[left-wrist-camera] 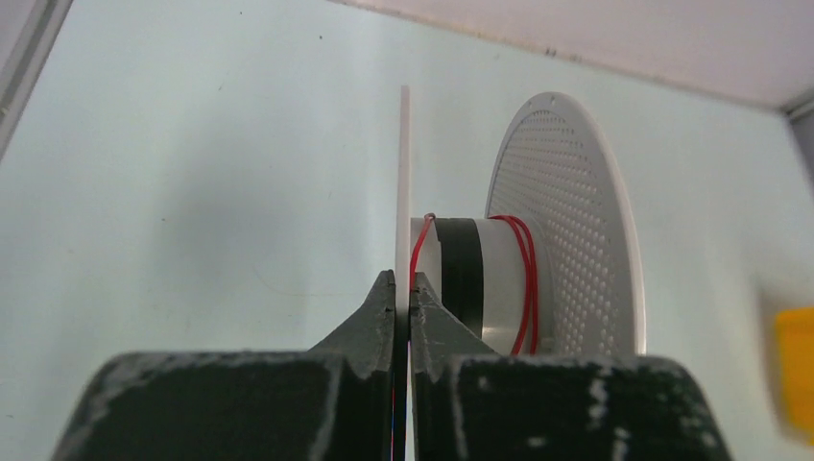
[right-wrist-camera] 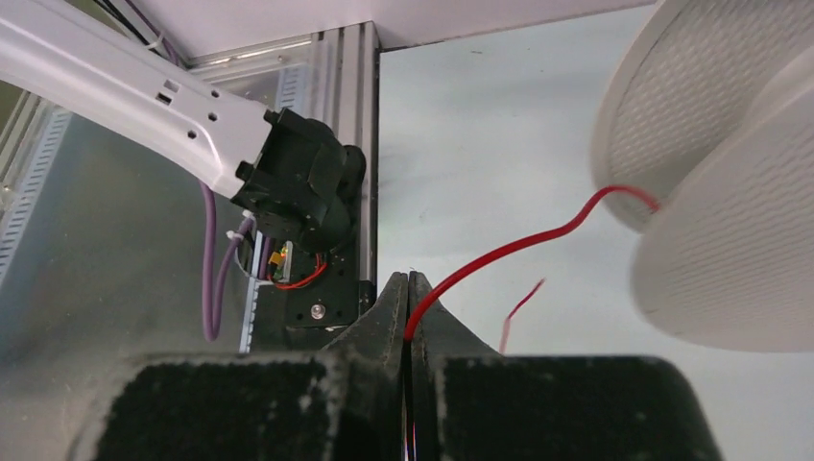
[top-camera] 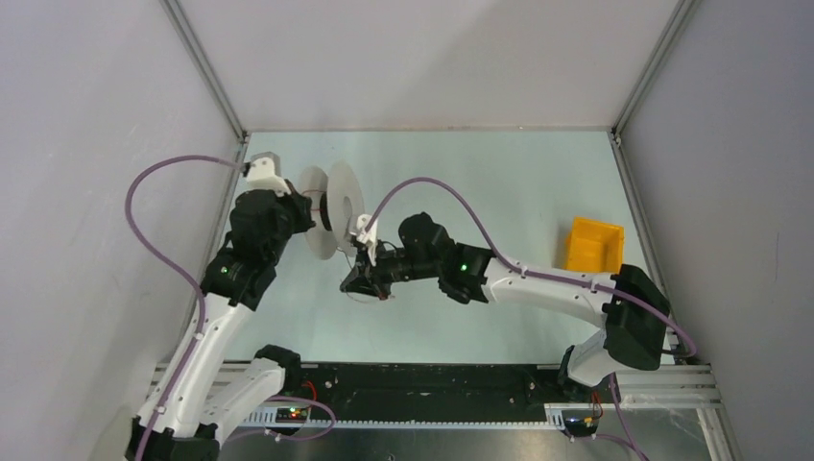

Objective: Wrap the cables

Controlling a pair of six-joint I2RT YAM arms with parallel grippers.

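A white plastic spool (top-camera: 336, 206) with two round flanges is held on edge above the table's left middle. My left gripper (left-wrist-camera: 403, 288) is shut on the spool's thin near flange (left-wrist-camera: 404, 182). A few turns of thin red wire (left-wrist-camera: 526, 279) lie round the spool's hub beside a black band. My right gripper (right-wrist-camera: 410, 288) is shut on the red wire (right-wrist-camera: 518, 245), which runs up and right to the spool (right-wrist-camera: 715, 163). A loose wire end (right-wrist-camera: 518, 305) hangs blurred beside the fingers. In the top view my right gripper (top-camera: 360, 279) sits just below the spool.
A yellow bin (top-camera: 593, 244) stands at the table's right side. The enclosure has grey walls with metal posts at the back corners. The right arm's purple cable (top-camera: 451, 192) arches over the table middle. The left arm's base and rail show in the right wrist view (right-wrist-camera: 298, 182).
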